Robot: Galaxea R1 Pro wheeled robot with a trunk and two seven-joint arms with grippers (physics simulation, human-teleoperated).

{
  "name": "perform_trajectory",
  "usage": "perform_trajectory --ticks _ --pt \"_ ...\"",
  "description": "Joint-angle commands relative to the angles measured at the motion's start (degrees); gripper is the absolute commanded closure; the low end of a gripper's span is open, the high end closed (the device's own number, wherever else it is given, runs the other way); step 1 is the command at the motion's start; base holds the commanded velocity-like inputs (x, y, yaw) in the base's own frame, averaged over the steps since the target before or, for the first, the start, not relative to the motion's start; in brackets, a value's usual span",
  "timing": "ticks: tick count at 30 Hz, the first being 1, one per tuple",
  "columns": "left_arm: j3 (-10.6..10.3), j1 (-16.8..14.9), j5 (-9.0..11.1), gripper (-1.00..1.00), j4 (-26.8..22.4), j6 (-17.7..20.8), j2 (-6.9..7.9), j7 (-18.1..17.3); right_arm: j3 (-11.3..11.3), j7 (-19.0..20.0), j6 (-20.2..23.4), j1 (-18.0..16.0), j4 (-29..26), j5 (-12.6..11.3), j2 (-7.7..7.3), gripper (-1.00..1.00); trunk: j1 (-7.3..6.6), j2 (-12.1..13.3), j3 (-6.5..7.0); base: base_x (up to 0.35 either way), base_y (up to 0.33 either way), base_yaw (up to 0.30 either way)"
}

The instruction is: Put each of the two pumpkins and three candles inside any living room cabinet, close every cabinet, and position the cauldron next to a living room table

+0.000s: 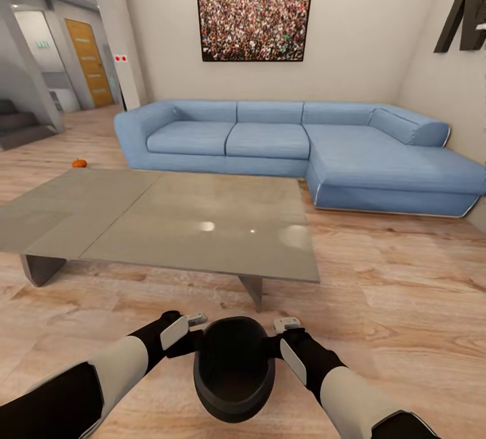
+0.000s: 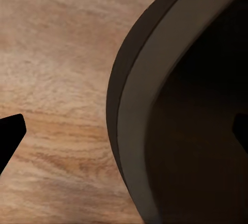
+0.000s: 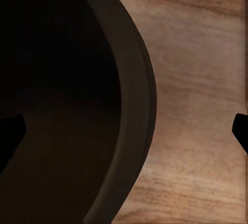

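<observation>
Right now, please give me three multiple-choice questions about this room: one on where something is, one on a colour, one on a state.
1. Where is the pumpkin?
A. on the grey table
B. on the floor past the table's far left corner
C. on the sofa

2. What colour is the sofa?
A. blue
B. red
C. green

3. How is the black pot held?
A. one tool on each side of its rim
B. by the left tool alone
C. it rests on the table

Answers:
1 B: the pumpkin lies on the wood floor beyond the table.
2 A: the sofa is blue.
3 A: the left tool and right tool flank the pot.
</observation>
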Motion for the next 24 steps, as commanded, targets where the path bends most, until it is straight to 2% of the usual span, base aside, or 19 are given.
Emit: perform_trajectory --ticks 1,10,14,17,21,22,24 --pt "-0.01 0.0 0.0 -1.0 0.01 0.04 0.0 0.0 0.0 0.0 -0.03 0.0 0.0 -0.01 0.0 -1.0 -0.16 0.29 0.2 0.0 0.0 0.0" --pt "0.01 0.0 0.07 -1.0 0.23 0.18 0.03 0.0 0.0 -0.09 -0.04 0.0 0.0 -0.06 0.0 -1.0 -2.13 3.9 1.81 -0.001 0.0 0.0" --pt "-0.08 0.0 0.08 -1.0 0.65 0.09 0.69 0.0 0.0 -0.03 -0.07 0.0 0.02 -0.05 0.0 -1.0 -3.01 5.5 2.53 -0.177 0.0 0.0" --pt "-0.05 0.0 0.12 -1.0 0.88 -0.01 2.1 -0.06 0.03 -0.08 -0.12 0.05 0.05 0.11 -0.02 -1.0 -3.67 6.7 3.07 -0.126 0.0 0.0" --pt "-0.09 0.09 0.16 -1.0 1.03 0.04 2.6 -0.07 0.06 -0.1 -0.09 0.09 0.14 0.25 -0.24 -1.0 -4.55 8.31 3.79 -0.017 0.0 0.0" --pt "-0.11 0.52 0.05 -1.0 1.62 0.24 4.15 -0.18 0.01 -0.21 -0.01 0.15 0.18 0.27 -0.46 -1.0 -4.77 8.71 3.97 -0.001 0.0 0.0" --pt "-0.12 1.35 0.09 -1.0 4.35 -0.14 4.86 -0.45 0.01 -0.11 -0.04 0.27 0.2 0.33 -0.5 -1.0 -5.21 9.51 4.33 0.0 0.0 0.0"
